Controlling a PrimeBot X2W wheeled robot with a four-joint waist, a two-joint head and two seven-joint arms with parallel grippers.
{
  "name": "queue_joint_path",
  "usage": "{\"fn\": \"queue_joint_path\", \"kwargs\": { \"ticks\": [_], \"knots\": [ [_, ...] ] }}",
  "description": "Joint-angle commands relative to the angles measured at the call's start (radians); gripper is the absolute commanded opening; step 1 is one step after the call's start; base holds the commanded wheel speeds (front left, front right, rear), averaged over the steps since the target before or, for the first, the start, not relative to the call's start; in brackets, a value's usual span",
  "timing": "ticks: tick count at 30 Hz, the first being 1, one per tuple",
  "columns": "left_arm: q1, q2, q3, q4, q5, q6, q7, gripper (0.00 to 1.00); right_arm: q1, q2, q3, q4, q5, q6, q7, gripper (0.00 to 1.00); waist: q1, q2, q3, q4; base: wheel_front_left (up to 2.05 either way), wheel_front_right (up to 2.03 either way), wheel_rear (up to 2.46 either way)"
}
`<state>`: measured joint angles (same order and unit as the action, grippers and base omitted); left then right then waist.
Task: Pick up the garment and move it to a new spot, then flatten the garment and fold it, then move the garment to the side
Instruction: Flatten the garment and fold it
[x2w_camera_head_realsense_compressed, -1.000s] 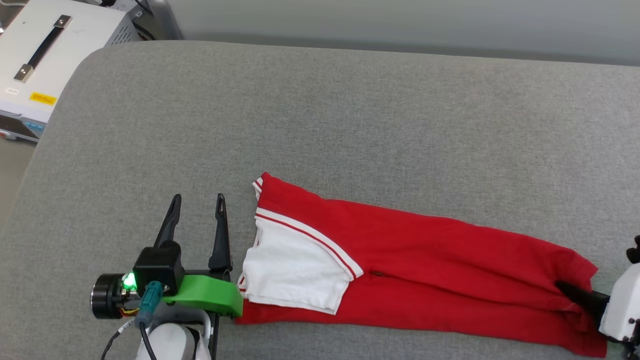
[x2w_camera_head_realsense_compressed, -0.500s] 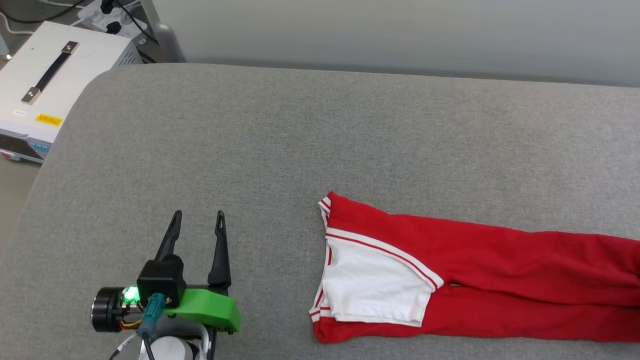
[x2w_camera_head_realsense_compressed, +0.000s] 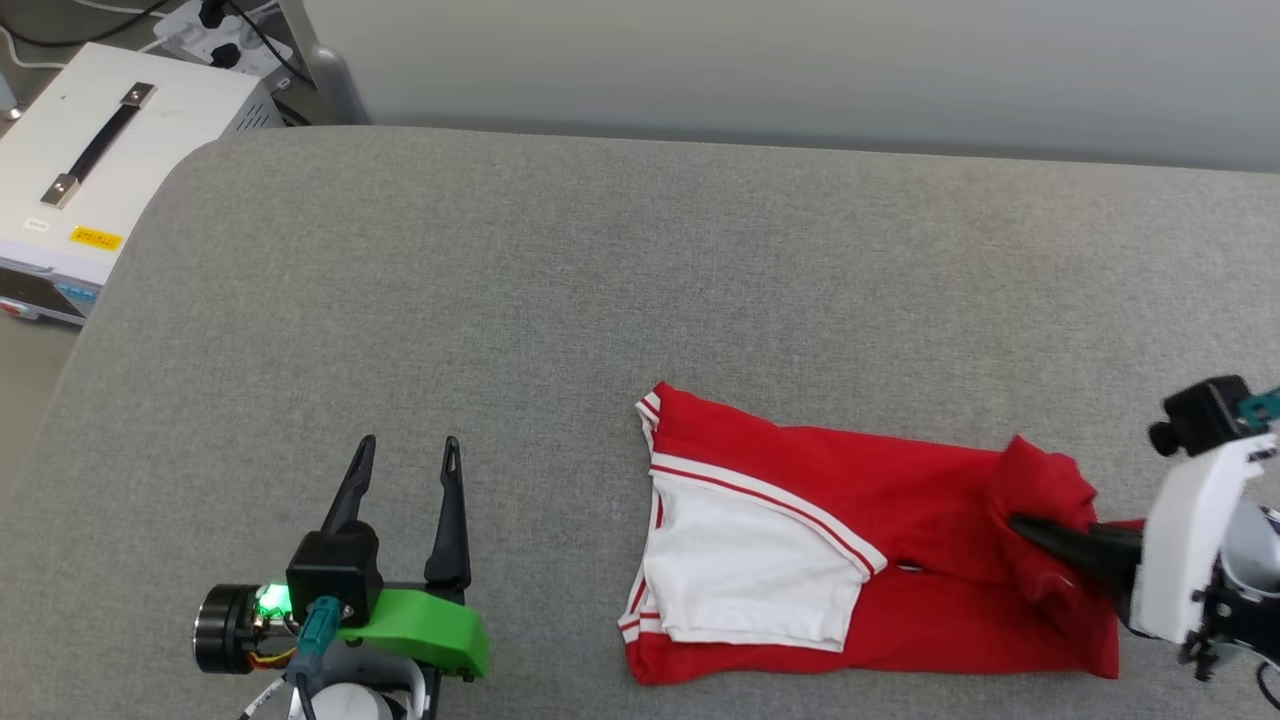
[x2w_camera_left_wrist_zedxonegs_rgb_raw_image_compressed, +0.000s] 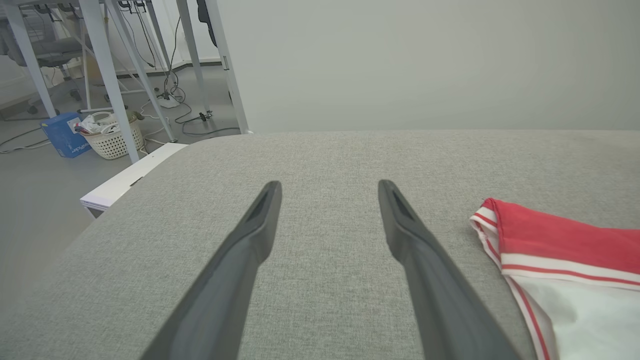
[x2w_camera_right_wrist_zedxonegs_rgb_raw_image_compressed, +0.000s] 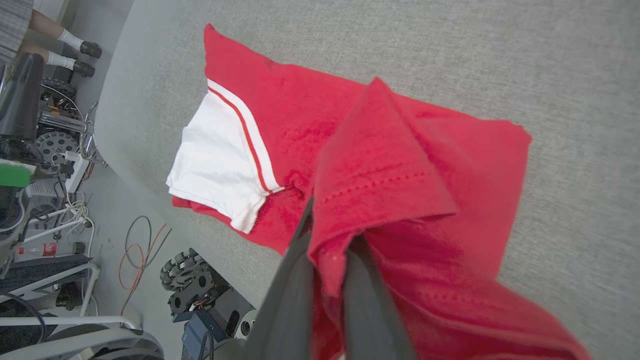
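Your right fingers (x2w_camera_head_realsense_compressed: 1070, 540) pinch the garment's (x2w_camera_head_realsense_compressed: 780, 470) right end, raised toward its sleeve (x2w_camera_head_realsense_compressed: 740, 570); its long axis runs sideways. Your left fingers (x2w_camera_head_realsense_compressed: 448, 520), spread, stand well left of it.

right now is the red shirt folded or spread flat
Partly folded: the red jersey shirt with white sleeve lies doubled lengthwise, one end pinched up by the right claw.

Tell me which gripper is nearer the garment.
Right. The right gripper is shut on the garment, pinching a raised fold at its red end. The left gripper is open, apart from it, over the grey surface beside the sleeve end.
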<state>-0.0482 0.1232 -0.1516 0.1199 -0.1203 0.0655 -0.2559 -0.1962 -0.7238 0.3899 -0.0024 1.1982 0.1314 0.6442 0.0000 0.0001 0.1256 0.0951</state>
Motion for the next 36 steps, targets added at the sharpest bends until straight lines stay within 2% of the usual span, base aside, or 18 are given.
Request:
{"fn": "queue_joint_path", "kwargs": {
  "ticks": [1,6,18,24,28,31,32,33,34,36],
  "knots": [
    [-0.002,-0.007,0.005,0.001,0.011,-0.007,-0.006,1.00,-0.049,0.027,0.023,-0.018,-0.030,-0.001,0.020,0.00,0.0000,-0.0001,0.015,0.004,0.00,0.00,0.00],
    [-0.023,-0.021,0.006,0.006,0.022,-0.017,-0.006,1.00,-0.162,0.105,0.100,-0.020,-0.117,-0.001,0.052,0.00,0.0000,-0.0001,0.042,0.020,0.00,0.00,0.00],
    [-0.063,-0.044,0.017,0.014,0.037,-0.033,-0.006,1.00,-0.384,0.260,0.333,0.058,-0.201,-0.001,0.082,0.00,0.0000,-0.0001,0.098,0.053,0.00,0.00,0.00],
    [-0.083,-0.053,0.016,0.017,0.043,-0.038,-0.006,1.00,-0.434,0.316,0.429,0.206,-0.241,-0.001,0.038,0.00,0.0000,-0.0001,0.118,0.069,0.00,0.00,0.00],
    [-0.086,-0.058,0.019,0.017,0.043,-0.038,-0.006,1.00,-0.431,0.334,0.481,0.324,-0.264,-0.001,-0.012,0.00,0.0000,-0.0001,0.125,0.073,0.00,0.00,0.00],
    [-0.083,-0.060,0.025,0.018,0.044,-0.036,-0.006,1.00,-0.433,0.339,0.504,0.364,-0.268,-0.001,-0.066,0.00,0.0000,-0.0001,0.121,0.067,0.00,0.00,0.00],
    [-0.079,-0.061,0.028,0.019,0.045,-0.036,-0.006,1.00,-0.434,0.340,0.503,0.367,-0.264,-0.001,-0.098,0.31,0.0000,-0.0001,0.116,0.063,0.00,0.00,0.00],
    [-0.077,-0.061,0.030,0.021,0.045,-0.036,-0.006,1.00,-0.435,0.340,0.502,0.365,-0.261,-0.001,-0.122,0.80,0.0000,-0.0001,0.111,0.061,0.00,0.00,0.00],
    [-0.074,-0.061,0.032,0.022,0.046,-0.037,-0.006,1.00,-0.437,0.337,0.502,0.356,-0.259,-0.001,-0.149,1.00,0.0000,-0.0001,0.104,0.058,0.00,0.00,0.00],
    [-0.069,-0.061,0.039,0.024,0.048,-0.039,-0.006,1.00,-0.438,0.321,0.496,0.320,-0.259,-0.001,-0.232,1.00,0.0000,-0.0001,0.086,0.050,0.00,0.00,0.00]
  ]
}}
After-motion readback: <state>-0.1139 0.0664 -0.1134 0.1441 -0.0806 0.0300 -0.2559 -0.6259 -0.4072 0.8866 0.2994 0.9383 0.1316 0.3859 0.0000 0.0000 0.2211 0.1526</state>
